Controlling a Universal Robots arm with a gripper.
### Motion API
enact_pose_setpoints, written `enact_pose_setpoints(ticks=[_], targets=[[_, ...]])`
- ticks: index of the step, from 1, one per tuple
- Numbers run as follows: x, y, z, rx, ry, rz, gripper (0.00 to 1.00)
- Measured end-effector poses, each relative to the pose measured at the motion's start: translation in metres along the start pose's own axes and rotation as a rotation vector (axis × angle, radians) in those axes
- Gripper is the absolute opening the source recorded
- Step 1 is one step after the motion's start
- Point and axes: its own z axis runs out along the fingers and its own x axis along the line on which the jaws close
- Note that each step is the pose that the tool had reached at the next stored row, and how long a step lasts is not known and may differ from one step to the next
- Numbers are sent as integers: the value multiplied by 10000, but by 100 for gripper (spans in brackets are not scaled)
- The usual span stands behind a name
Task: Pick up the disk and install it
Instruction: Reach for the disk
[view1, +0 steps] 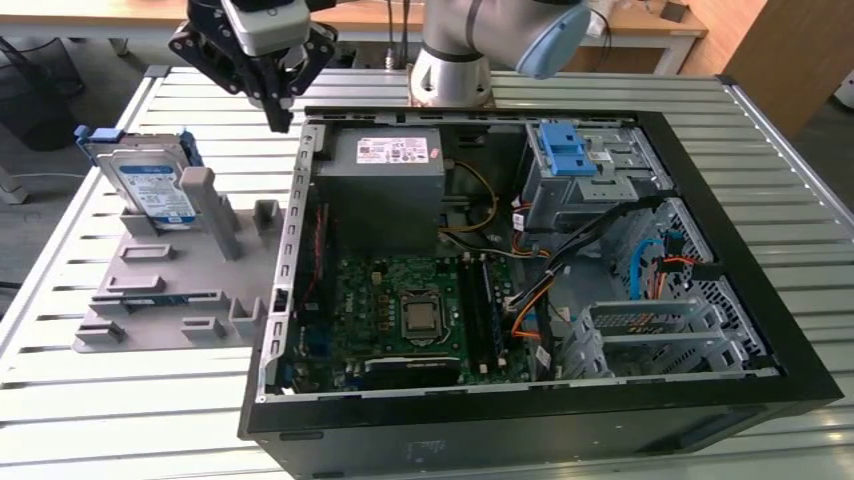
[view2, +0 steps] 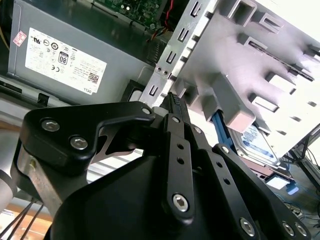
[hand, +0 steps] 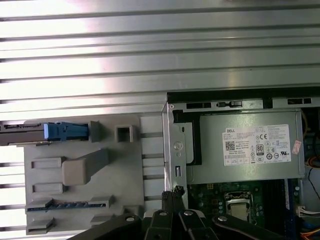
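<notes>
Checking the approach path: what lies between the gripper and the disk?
Exterior view: bare slatted table separates the gripper from the disk upright in its grey fixture.

A slatted metal table (view1: 147, 410) carries everything. On the exterior view's left lies a flat grey holder plate (view1: 160, 305) with raised blocks and slots. The disk (view1: 150, 185) stands on edge at the plate's far end. Just beside the plate, toward the exterior view's right, an open black computer case (view1: 534, 435) lies on its side and covers most of the table. The arm's base (view1: 451, 80) stands at the far edge, behind the case.
</notes>
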Motion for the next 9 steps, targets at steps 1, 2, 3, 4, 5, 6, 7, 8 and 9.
enact_pose_setpoints(ticks=[1,2,3,4,5,6,7,8,9], targets=[[10,-1,1,-1,-1,0,11],[20,-2,1,0,-1,-1,11],[33,-2,2,-1,-1,0,11],[51,-2,3,-1,-1,-1,11],[69,-2,3,0,0,-1,11],[89,4,4,-1,-1,-2,11],[116,17,5,0,0,0,11],[147,38,7,-1,-1,1,11],[179,61,9,0,-1,-1,11]])
